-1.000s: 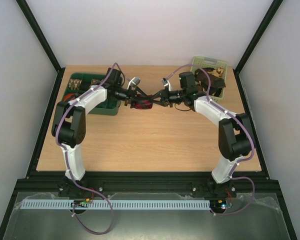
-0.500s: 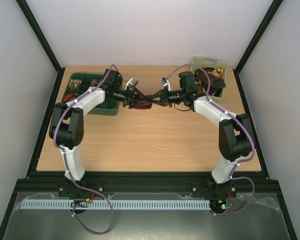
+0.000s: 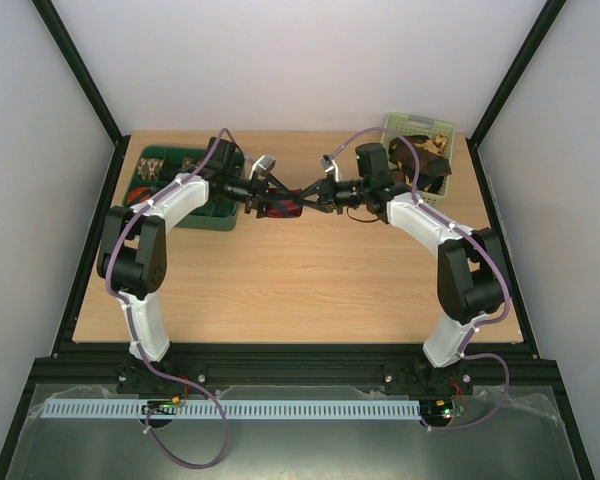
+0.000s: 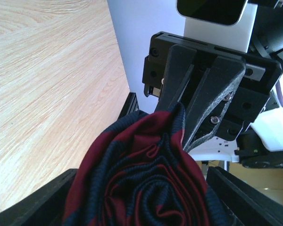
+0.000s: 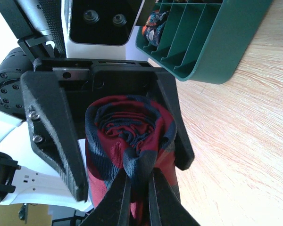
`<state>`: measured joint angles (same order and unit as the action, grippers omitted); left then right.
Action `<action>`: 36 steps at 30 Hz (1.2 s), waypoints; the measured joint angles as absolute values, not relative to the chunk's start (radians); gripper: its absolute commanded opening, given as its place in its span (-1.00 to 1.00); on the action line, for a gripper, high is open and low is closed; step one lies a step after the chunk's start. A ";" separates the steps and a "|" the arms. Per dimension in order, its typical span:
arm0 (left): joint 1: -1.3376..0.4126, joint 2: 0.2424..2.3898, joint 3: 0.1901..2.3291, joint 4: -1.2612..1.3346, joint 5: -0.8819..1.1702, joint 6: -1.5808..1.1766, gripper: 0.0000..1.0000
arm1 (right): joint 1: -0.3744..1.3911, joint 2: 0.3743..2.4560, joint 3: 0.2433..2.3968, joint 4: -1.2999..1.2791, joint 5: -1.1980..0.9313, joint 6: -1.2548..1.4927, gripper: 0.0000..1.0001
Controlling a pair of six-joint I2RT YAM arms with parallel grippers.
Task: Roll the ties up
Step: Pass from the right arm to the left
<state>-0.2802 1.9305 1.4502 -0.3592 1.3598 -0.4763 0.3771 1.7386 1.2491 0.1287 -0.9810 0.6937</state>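
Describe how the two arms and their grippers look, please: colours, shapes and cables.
Both the left arm and the right arm have white shells over the links and black joints. A purple cable runs along each arm from the base. The left gripper and the right gripper are black; their fingers are flat, angular wedges with small screws.

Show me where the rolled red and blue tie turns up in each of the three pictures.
Top view: the tie is mid-picture toward the far side, where the two arms meet.
Left wrist view: bottom centre, spiral end facing us, the other arm's jaws pinching its top.
Right wrist view: centre, clasped between wide black jaws.
Shared landmark: the wooden table, seen in all three.
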 measured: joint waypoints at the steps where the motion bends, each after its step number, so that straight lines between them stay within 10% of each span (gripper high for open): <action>1: -0.280 1.930 1.450 -0.362 1.360 -0.472 0.57 | 0.379 1.739 1.249 0.128 -0.978 0.693 -0.97; 21: -0.274 1.930 1.448 -0.386 1.371 -0.450 0.06 | 0.413 1.740 1.267 0.129 -0.945 0.700 -0.97; 27: -0.265 1.930 1.446 -0.430 1.377 -0.404 0.54 | 0.414 1.740 1.267 0.124 -0.931 0.688 -0.97; 36: -0.263 1.930 1.446 -0.471 1.385 -0.366 -0.11 | 0.413 1.741 1.269 0.123 -0.926 0.691 -0.97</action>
